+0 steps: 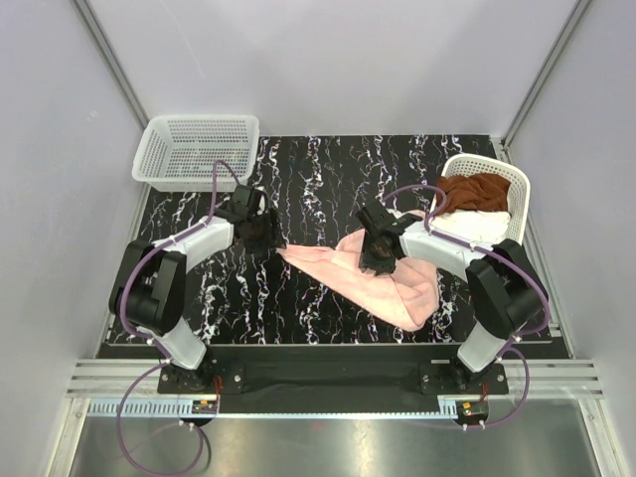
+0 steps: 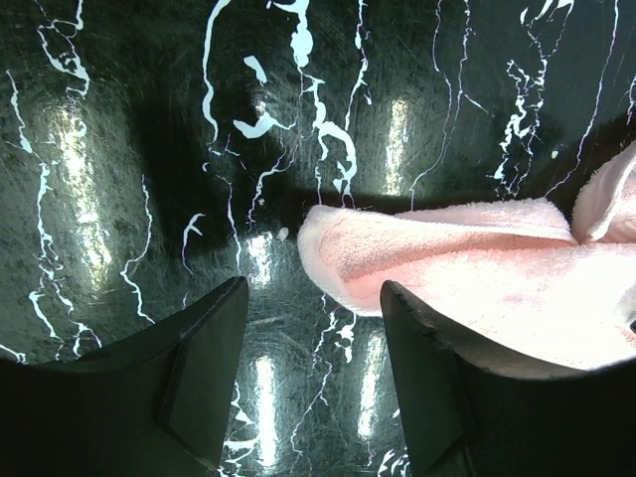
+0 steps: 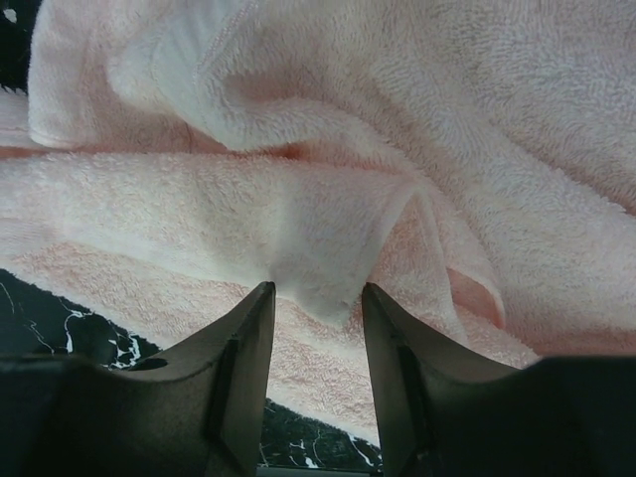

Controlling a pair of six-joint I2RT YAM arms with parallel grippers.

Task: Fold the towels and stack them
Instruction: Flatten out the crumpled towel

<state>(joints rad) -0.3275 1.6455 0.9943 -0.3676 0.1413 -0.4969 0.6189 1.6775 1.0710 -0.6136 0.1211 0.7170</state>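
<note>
Two arms are seen, built of white-shelled links joined by black joint housings. A purple cable is looped along each from a black base plate. The left black two-fingered pincer [image 1: 260,235] and the right black two-fingered pincer [image 1: 378,256] are formed of smooth, wedge-shaped matte fingers [image 2: 199,358].

Black white-veined table [image 1: 318,179] carries a crumpled pink towel [image 1: 402,283] right of centre, an empty basket [image 1: 159,164] upper left, a towel-filled basket [image 1: 507,179] upper right.
</note>
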